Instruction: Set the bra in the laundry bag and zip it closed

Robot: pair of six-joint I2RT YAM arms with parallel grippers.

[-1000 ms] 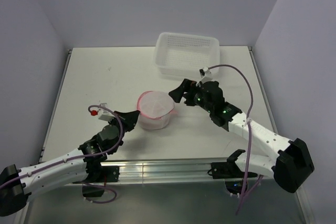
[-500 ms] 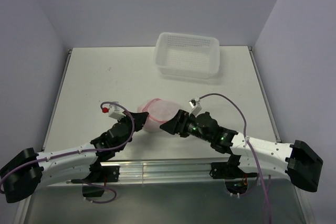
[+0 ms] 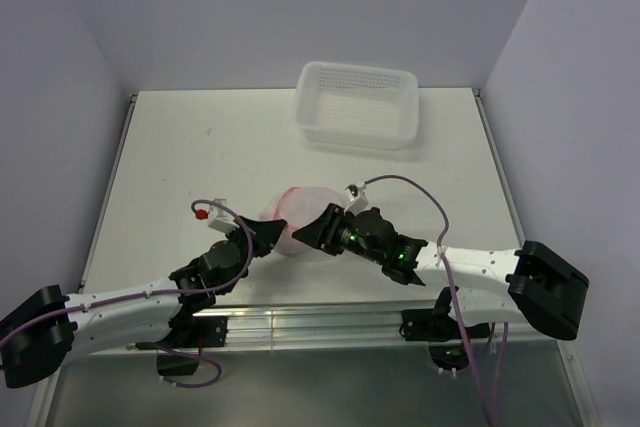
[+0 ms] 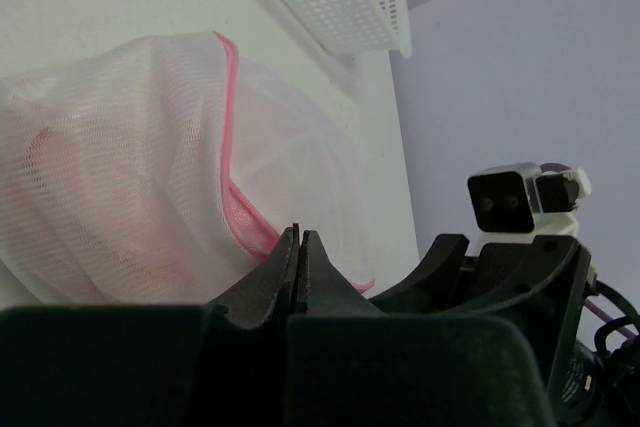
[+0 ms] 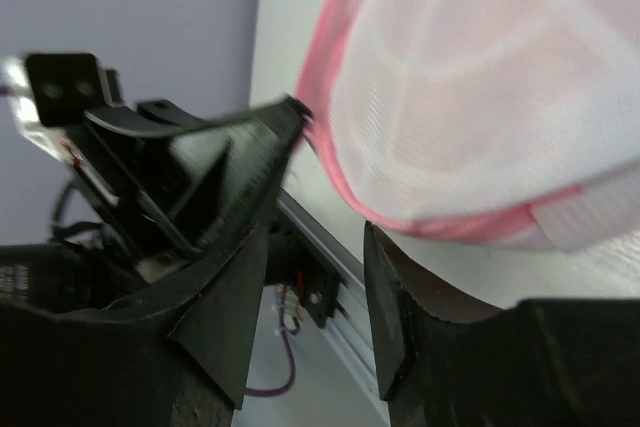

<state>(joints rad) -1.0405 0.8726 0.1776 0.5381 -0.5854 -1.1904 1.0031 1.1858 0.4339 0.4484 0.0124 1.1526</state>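
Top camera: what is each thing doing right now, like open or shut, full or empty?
laundry bag: held up by its rim in the left gripper, rim halves together where visible; cannot tell if fully zipped.
bra: inside the bag, pink showing through the mesh.
basket: upright, empty.
left gripper: shut, pinching the bag's pink rim.
right gripper: open, beside the bag, holding nothing.
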